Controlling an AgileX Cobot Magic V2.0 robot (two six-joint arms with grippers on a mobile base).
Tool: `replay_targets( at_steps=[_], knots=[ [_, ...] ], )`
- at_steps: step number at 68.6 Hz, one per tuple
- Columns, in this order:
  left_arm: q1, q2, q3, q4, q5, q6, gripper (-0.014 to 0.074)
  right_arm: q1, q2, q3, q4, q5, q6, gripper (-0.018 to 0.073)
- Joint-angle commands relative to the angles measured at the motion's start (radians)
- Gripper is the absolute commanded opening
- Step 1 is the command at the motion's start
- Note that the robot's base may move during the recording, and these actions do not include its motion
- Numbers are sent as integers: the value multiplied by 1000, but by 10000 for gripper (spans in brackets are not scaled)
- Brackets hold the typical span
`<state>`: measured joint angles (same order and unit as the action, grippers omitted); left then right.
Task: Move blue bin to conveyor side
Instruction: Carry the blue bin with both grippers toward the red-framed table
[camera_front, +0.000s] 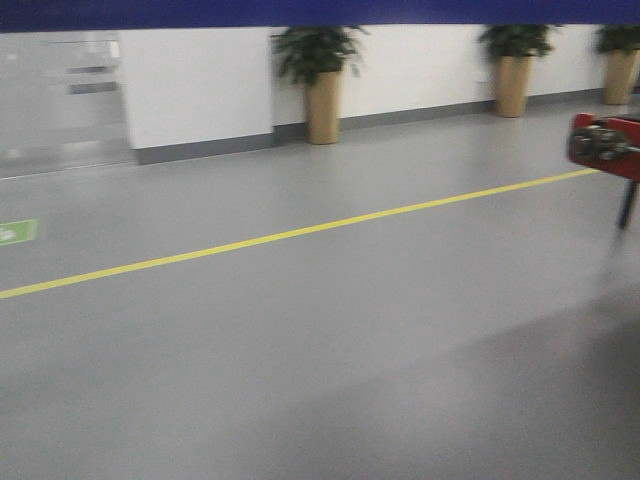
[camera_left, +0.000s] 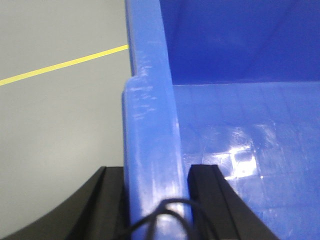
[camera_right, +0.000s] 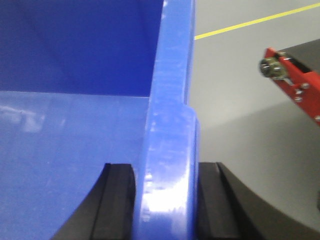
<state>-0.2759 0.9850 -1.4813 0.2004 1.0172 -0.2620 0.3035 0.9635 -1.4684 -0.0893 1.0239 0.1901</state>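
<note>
Exterior front-facing view: a smooth grey floor (camera_front: 320, 350) fills a bright hall, crossed by a yellow line (camera_front: 290, 235) that climbs from 9 o'clock toward 3 o'clock. A white wall (camera_front: 200, 80) with a grey skirting closes the far side. Three leafy plants in tall tan pots stand against it, one at 12 o'clock (camera_front: 322, 100), two more toward 1 and 2 o'clock (camera_front: 514, 80) (camera_front: 621, 70). A blurred glass door (camera_front: 60, 100) sits at 10 o'clock, and a green floor marker (camera_front: 15, 232) lies at 9 o'clock. A red bracket (camera_front: 605, 145) with a metal roller end juts in at 3 o'clock. The whole view is smeared.

The blue bin (camera_front: 300, 12) shows here only as a dark blue band along the top edge, at 12 o'clock. The wrist views show it held off the floor with nothing visible inside. The left gripper (camera_left: 155, 172) straddles the bin's thick rim (camera_left: 150, 100), its black fingers (camera_left: 205, 200) pressed one inside and one outside the wall, and a black cable (camera_left: 160, 212) loops over the rim at 6 o'clock. The right gripper (camera_right: 165, 170) clamps the opposite rim (camera_right: 172, 75) the same way, fingers (camera_right: 115, 200) tight against both faces. Beyond the right rim, at 2 o'clock, the red bracket (camera_right: 295, 80) stands well apart from the bin above the grey floor.
</note>
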Motion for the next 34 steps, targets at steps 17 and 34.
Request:
replay_targets(
  at_steps=[17,34],
  knots=[
    [1,-20,-17,50,-96,15,-16,-5,-19,-26,-74,-116,-23,-76],
    [1,-20,-17,79,-100,15,-16,-5,-19,-26,-74,-116,-23,-76]
  ],
)
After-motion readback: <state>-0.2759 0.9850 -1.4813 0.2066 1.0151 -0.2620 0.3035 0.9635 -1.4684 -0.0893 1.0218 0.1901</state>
